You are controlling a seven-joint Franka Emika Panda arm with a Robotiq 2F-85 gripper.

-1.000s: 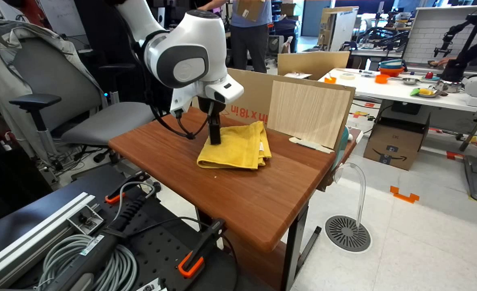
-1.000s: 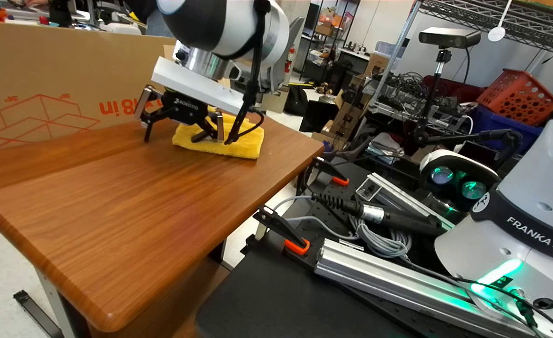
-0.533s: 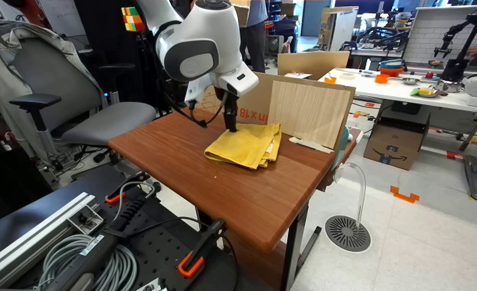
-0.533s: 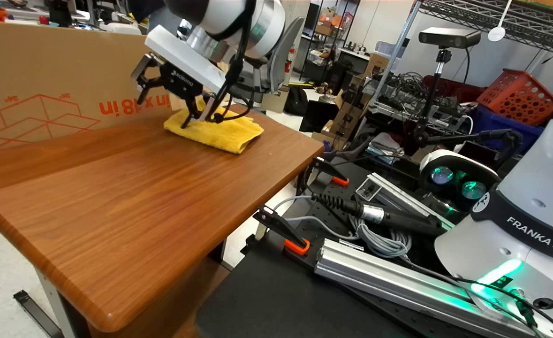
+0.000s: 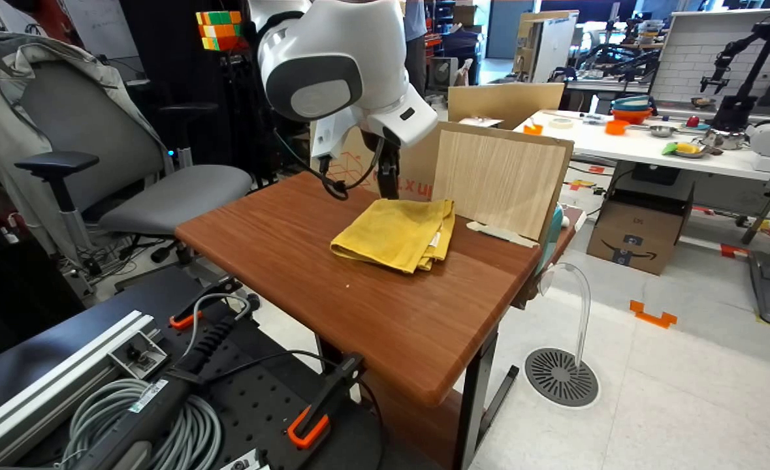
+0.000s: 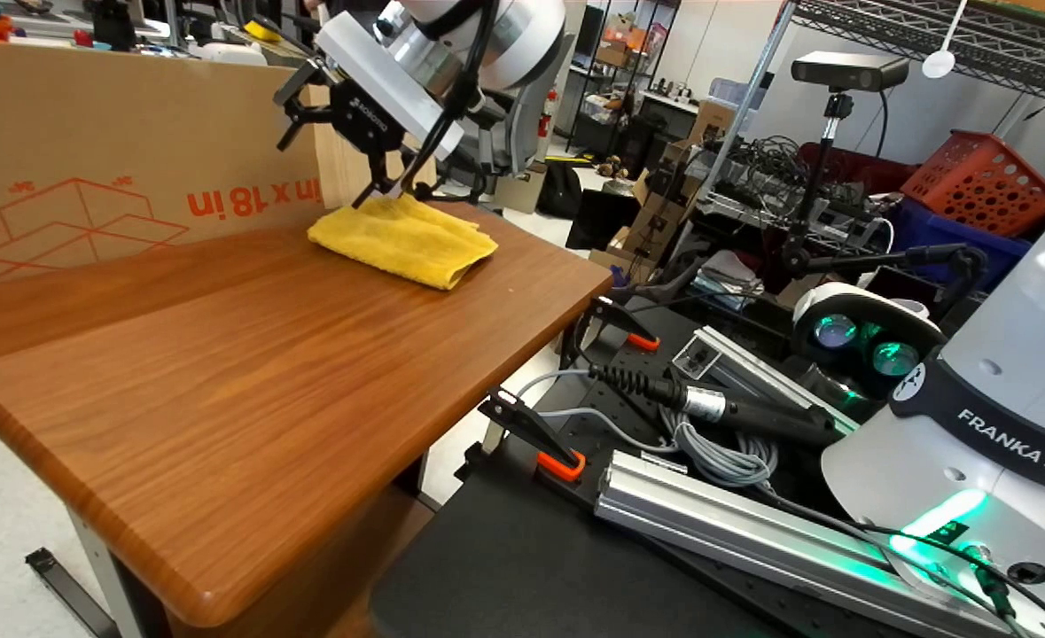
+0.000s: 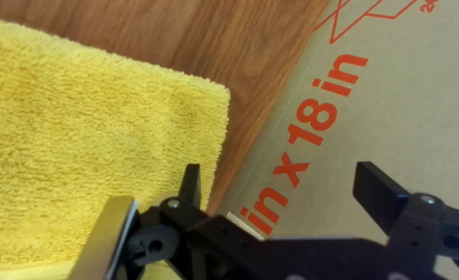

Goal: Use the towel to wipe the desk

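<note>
In an exterior view, the white arm (image 5: pixel 385 42) slants down from top centre. In an exterior view, the black gripper (image 6: pixel 321 175) hangs tilted at upper left. In the wrist view, its two fingers (image 7: pixel 376 194) stand wide apart across the lower half.

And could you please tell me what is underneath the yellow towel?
The folded yellow towel rests on the brown desk, whose wood-grain top shows beside it. The patch directly beneath is covered, so whether anything else lies there cannot be seen.
</note>
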